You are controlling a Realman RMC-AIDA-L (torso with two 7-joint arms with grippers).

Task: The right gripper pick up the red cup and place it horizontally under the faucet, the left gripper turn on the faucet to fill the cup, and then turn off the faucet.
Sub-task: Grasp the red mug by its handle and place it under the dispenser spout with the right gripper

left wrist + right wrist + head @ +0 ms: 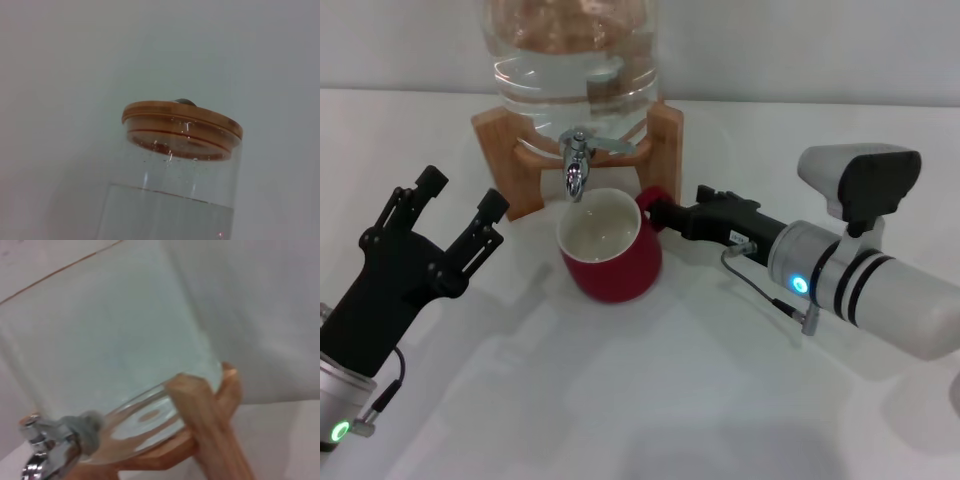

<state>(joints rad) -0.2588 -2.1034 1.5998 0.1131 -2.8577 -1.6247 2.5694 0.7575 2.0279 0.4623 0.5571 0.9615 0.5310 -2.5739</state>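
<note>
- Head view: we can read no brand, label or writing on anything; a small pale tag on the right arm's black wrist part is too small for us to make out.
- The red cup [611, 254], a squat, rounded, glossy dark-red ceramic mug with a cream-white inside, stands tilted to the left on the white table [650, 400], its mouth open upward and its red loop handle turned toward the right arm.
- We see the cup directly below the spout of the faucet [578, 165], a small shiny chrome tap with a short lever, mounted on the clear glass water jug [575, 60] that sits in a light wooden stand [665, 135].
- The right gripper [658, 213], a black two-fingered claw on a thick white-and-silver arm with a blue light, reaches in low with its tips at the cup's handle; we cannot tell whether the fingers are closed on it.
- The left gripper [460, 198], a black claw on an arm with a green light, hangs off to the cup's left, apart from cup and stand, its two fingers spread wide with nothing between them.
- The left wrist view shows us the jug's round wooden lid [182, 127] above the waterline.
- The right wrist view shows us the faucet [50, 450] at the jug's base beside the stand's crossed wooden legs [210, 420].
</note>
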